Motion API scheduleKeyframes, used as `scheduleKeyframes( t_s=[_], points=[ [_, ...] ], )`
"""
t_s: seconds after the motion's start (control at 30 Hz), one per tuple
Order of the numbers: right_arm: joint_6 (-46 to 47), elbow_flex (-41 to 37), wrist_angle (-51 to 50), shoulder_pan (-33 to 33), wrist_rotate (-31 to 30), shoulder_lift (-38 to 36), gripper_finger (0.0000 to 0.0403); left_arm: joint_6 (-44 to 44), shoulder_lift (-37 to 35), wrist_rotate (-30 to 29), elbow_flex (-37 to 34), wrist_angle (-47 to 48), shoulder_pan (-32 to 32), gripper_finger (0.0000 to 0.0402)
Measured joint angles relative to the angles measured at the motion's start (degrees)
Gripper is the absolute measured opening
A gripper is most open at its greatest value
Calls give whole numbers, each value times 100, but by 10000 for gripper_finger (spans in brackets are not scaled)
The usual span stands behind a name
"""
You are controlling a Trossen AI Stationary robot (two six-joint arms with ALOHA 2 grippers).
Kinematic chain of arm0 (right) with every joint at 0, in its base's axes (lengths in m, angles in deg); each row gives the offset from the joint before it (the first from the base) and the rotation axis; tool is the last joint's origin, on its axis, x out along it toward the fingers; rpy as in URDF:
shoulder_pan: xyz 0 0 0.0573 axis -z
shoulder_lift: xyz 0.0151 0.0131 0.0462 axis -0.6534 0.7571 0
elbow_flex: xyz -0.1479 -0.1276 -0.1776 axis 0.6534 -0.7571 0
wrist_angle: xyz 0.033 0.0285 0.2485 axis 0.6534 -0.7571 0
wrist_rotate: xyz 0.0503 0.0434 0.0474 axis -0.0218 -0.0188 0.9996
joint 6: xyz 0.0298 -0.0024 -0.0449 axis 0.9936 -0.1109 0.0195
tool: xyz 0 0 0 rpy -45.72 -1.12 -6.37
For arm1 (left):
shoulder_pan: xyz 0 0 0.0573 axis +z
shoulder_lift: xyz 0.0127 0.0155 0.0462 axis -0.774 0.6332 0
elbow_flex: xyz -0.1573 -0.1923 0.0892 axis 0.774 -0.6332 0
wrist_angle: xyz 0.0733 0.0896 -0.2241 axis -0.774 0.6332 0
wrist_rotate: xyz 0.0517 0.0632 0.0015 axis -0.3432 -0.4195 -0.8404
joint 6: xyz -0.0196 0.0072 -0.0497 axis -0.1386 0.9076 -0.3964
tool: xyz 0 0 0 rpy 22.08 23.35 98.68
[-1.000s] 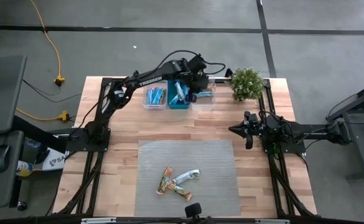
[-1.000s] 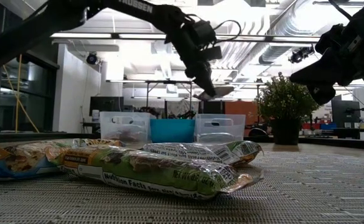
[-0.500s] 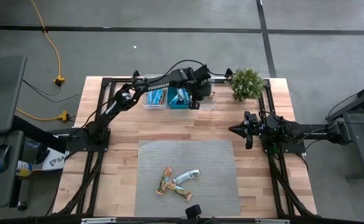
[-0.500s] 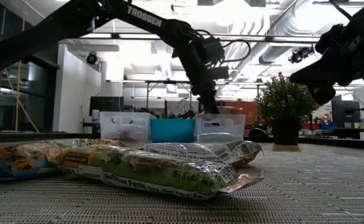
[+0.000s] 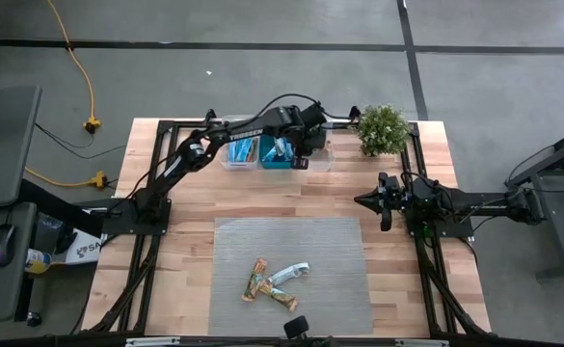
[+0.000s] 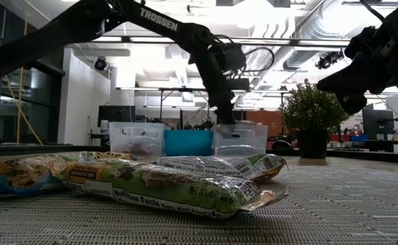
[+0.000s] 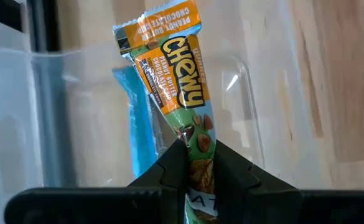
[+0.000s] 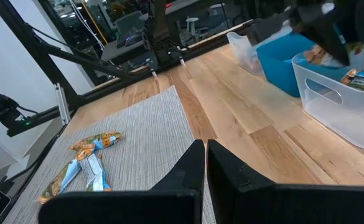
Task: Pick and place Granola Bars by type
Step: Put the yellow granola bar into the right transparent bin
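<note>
Now lowered from its higher hover into the right-hand clear bin [image 5: 316, 157], left gripper [image 7: 197, 163] stays clamped on a Chewy bar [image 7: 178, 99], release looks imminent; right gripper [image 8: 205, 163] waits closed mid-table, three bars [image 5: 274, 282] left on the mat [image 5: 339, 260].

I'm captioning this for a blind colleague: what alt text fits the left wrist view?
The left gripper is shut on a Chewy granola bar in an orange and green wrapper, holding it over a clear bin. A bright blue bar stands behind it, and the bin sits on the wooden table.
</note>
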Motion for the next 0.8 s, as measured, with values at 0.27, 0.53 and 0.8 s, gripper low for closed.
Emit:
scheduleKeyframes(
  t_s=[0.27, 0.53, 0.8],
  points=[
    [0, 0, 0, -1, -2, 0, 0, -18, 114, -11, -15, 192, 0, 52],
    [0, 0, 0, -1, -2, 0, 0, 2, 114, 114, -15, 118, 0, 66],
    [0, 0, 0, -1, -2, 0, 0, 2, 114, 15, -15, 122, -55, 147]
  ],
)
